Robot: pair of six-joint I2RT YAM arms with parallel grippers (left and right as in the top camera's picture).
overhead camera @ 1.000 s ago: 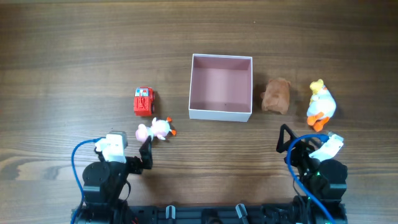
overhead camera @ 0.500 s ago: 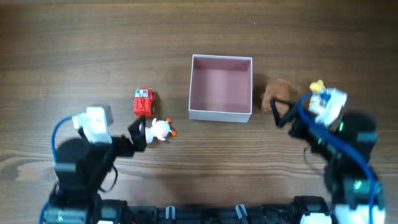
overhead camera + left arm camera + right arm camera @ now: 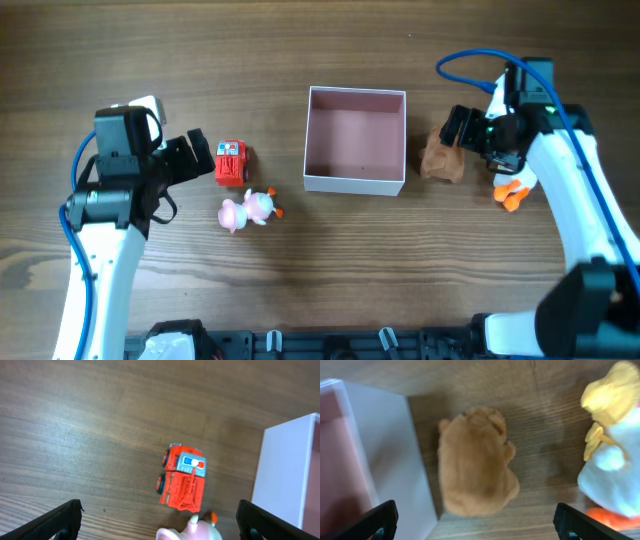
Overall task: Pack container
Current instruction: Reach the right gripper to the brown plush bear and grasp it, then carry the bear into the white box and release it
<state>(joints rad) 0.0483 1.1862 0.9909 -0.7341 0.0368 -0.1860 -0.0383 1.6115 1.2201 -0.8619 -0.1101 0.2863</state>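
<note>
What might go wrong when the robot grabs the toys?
1. The brown toy lies right beside the container wall. A finger of the open right gripper might catch that wall and shove the box.
2. The duck sits close on the brown toy's other side, so the other finger might bump it.
3. The pink toy lies just next to the red truck, so the open left gripper might knock it away.
</note>
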